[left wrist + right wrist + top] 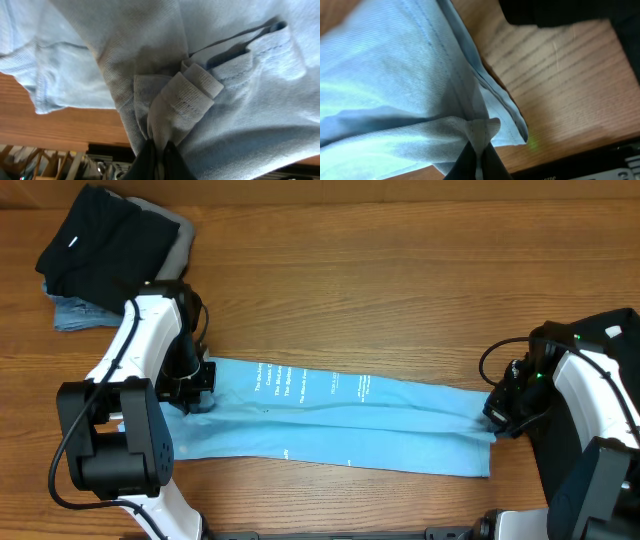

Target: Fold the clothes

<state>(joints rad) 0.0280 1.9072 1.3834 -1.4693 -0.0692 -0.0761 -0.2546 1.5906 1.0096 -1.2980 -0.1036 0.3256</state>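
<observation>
Nearest the wrist cameras, a bunched fold of the light blue T-shirt (250,115) is clamped between the closed fingers of the left gripper (156,157), and a hem corner is pinched likewise by the right gripper (476,156). The shirt is laid as a long folded band across the wood-grain table (400,280), spanning both grippers, lettering upward. A black garment (100,240) with a white label is stacked on grey and blue fabric at the table's far left corner, apart from the band.
</observation>
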